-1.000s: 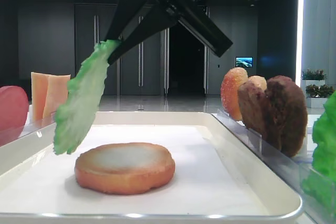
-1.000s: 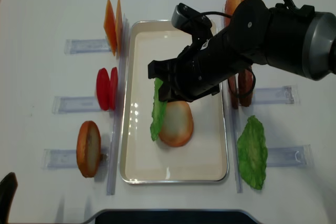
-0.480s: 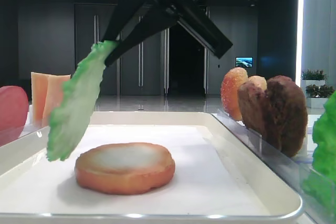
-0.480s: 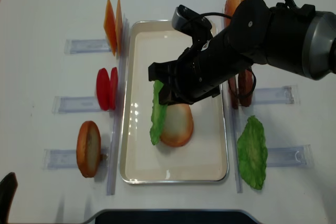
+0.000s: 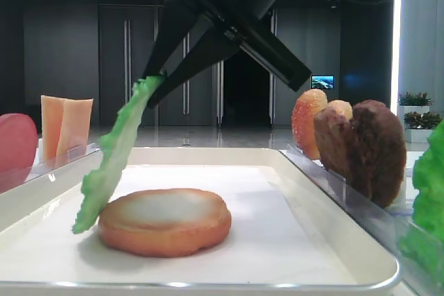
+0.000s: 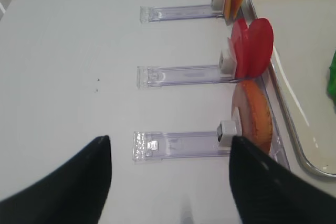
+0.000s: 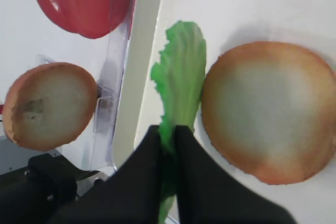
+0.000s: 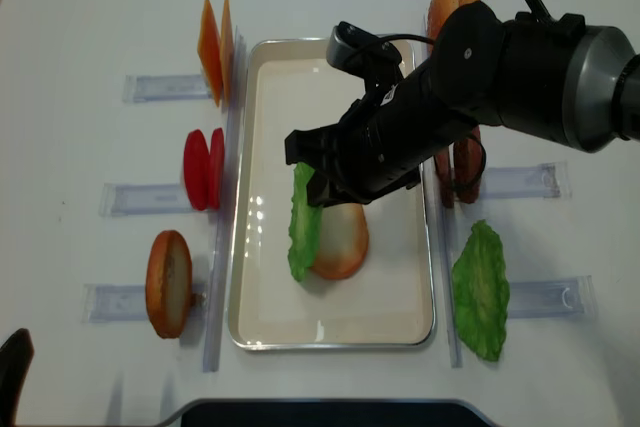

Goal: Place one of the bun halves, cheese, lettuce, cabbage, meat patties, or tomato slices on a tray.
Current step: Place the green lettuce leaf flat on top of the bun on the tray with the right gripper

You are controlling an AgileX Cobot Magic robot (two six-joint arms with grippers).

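Green and ruffled, the lettuce (image 5: 109, 164) we see hangs thin and floppy from the right claw (image 7: 169, 134), whose black fingers (image 7: 190, 145) are pressed together on its upper end. The leaf slants down over the tray (image 8: 260, 322), its lower tip just beside the left edge of a bun half (image 5: 164, 220); whether tip and bun touch we cannot tell.

That bun half is a round disc with a pale flat face and an orange-brown rim, lying flat on the tray's bare floor. The tray itself is cream-white, shallow and rectangular, with rounded corners and a raised rim.

Left of the tray, clear plastic holders (image 6: 181, 145) keep food standing on edge: thin pale-orange cheese (image 8: 214, 39) at the far end, two smooth red tomato slices (image 8: 202, 169) in the middle, and a second bun (image 8: 169, 283) nearest. On the right side stand domed buns (image 5: 309, 123) and rough, lumpy dark brown patties (image 5: 368, 149), with another green leaf (image 8: 481, 290) standing beside them in a clear holder.

In the left wrist view we see the left claw (image 6: 170, 179) above the desk, well apart from the food, holding nothing; its state is open, though its dark fingers (image 6: 73, 182) show only at the frame's lower edge.
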